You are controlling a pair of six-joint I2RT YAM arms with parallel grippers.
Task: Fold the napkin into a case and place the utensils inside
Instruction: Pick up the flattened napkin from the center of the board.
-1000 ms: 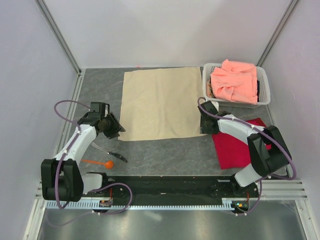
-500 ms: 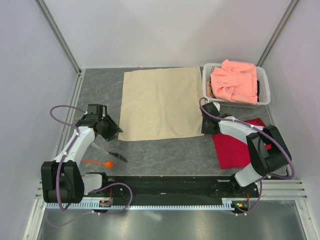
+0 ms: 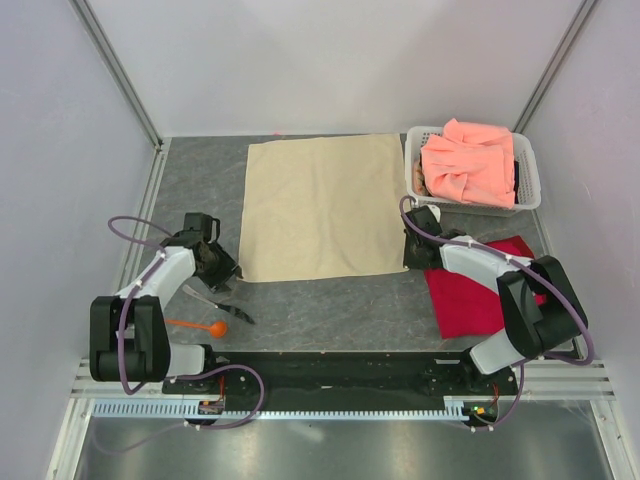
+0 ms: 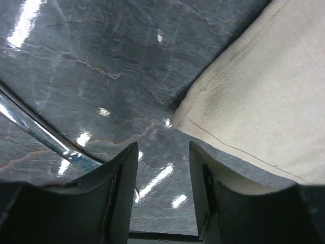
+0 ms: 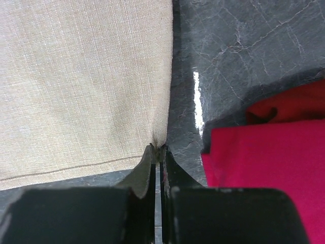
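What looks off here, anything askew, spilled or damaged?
Nothing is spilled or damaged. The napkin lies flat but slightly rotated, its near edge slanting in the top view. It has a small pucker where the right gripper pinches its near right corner. The salmon cloth heaps above the rim of the basket.

wrist views crop the napkin [image 4: 264, 91] — right arm [image 3: 475, 260] covers part of red cloth [image 3: 465, 305]

Dark grey marbled tabletop [image 3: 330, 310] with pale veins and bright glare spots [image 4: 30, 20], plain pale lavender walls [image 3: 330, 60] at back, left and right, slanted aluminium corner posts [image 3: 115, 70] between them, slotted metal rail [image 3: 340, 408] along the near edge, brushed steel ledge [image 3: 330, 450] below it
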